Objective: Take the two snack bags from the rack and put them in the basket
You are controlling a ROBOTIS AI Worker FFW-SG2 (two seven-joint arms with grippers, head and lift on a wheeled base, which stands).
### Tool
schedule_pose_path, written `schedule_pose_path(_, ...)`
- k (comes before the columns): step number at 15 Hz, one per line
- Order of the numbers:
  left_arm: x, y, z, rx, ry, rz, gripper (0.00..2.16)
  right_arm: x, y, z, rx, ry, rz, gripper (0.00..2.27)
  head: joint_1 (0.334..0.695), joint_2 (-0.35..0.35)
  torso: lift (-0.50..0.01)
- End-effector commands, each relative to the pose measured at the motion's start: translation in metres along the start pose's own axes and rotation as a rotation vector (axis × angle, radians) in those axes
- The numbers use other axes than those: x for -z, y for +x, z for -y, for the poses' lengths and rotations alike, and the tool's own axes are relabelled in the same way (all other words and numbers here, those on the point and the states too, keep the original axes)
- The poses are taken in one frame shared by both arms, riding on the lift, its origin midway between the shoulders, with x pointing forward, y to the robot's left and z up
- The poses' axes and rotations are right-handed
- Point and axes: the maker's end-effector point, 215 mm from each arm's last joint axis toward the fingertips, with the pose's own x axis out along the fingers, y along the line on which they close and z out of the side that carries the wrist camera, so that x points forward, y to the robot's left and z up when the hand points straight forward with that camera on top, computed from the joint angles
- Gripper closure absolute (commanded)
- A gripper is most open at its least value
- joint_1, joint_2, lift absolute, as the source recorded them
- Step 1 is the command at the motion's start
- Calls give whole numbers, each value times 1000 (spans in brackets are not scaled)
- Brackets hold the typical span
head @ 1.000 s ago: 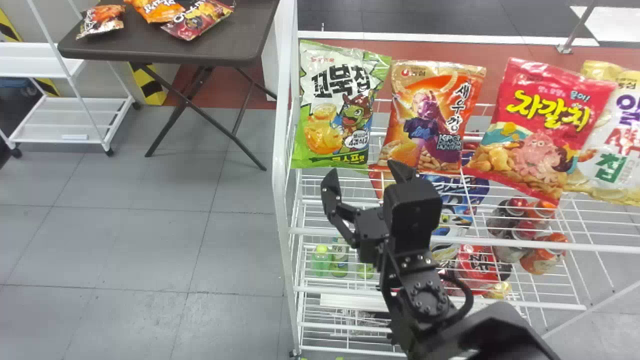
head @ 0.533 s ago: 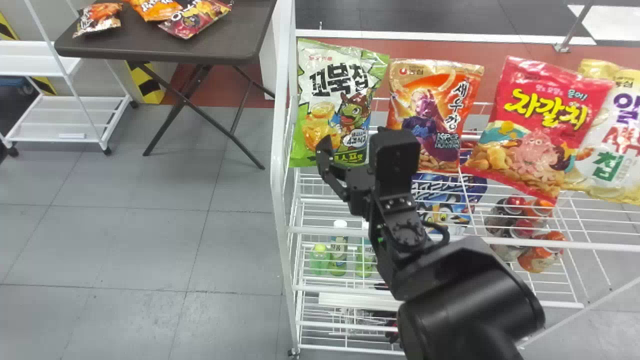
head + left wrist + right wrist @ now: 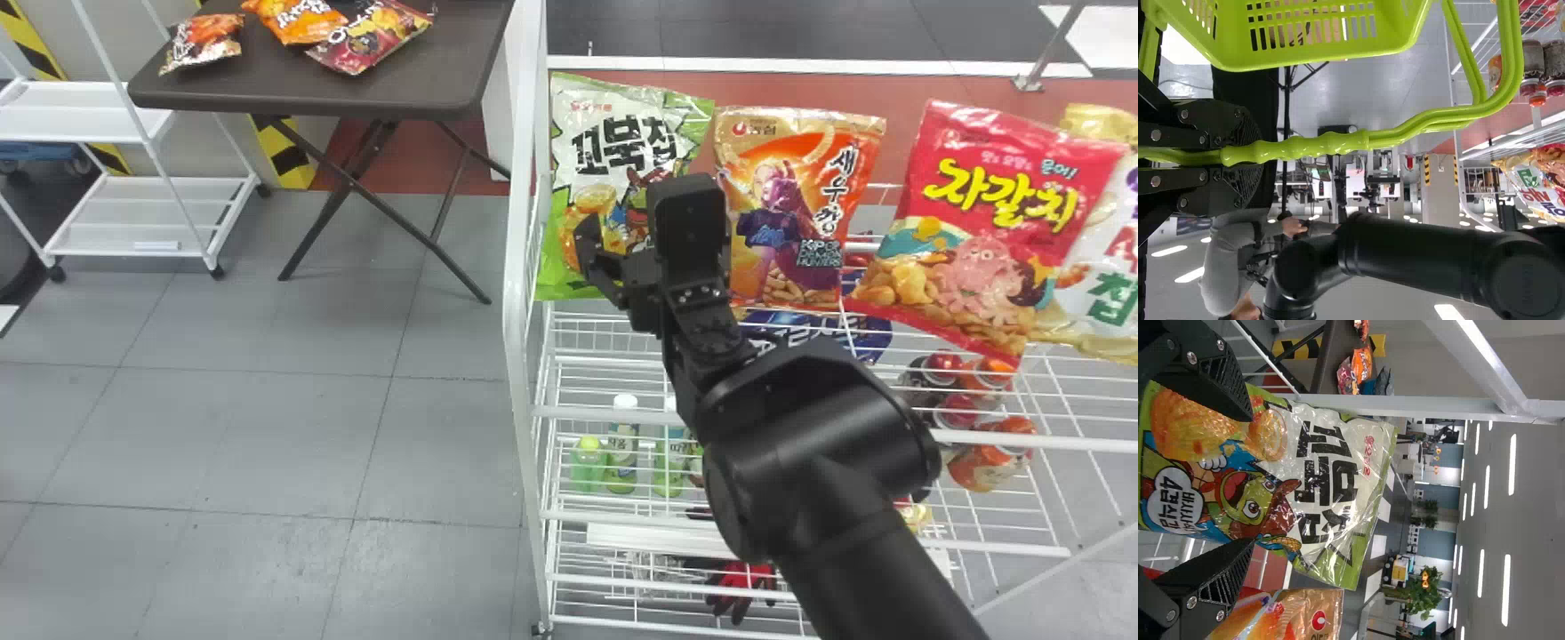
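Lining up with the green-and-white snack bag [image 3: 653, 111], the right pincer [image 3: 1248, 480] has its fingers spread, one near each side of the bag's lower half, presumably so closing will pinch the bag across its width. Whether they touch it, I cannot tell. The bag stands upright on the rack [image 3: 516, 311], toward twelve o'clock in the head view, its front to the robot, which probably makes a frontal grasp easier. At its three o'clock stands the orange snack bag [image 3: 800, 191], perhaps the second pick; the narrow gap between them could let a finger snag it. The left pincer [image 3: 1248, 159] is clamped round the handle [image 3: 1331, 143] of the lime-green basket [image 3: 1405, 33], likely keeping it ready for the drop. Neither upright bag is in the basket.
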Motion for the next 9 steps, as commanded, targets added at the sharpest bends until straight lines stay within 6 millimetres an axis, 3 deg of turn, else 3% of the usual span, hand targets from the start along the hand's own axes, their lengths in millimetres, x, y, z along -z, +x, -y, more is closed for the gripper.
schedule_pose_path(1,-4,0,-1,-7,12,-2,1838,0,15,7,3,-10,-14,188,695,24,-11)
schedule_pose_path(9,-3,5,-2,-8,22,-29,1838,3,24,-6,-92,-3,-36,218,695,24,-11)
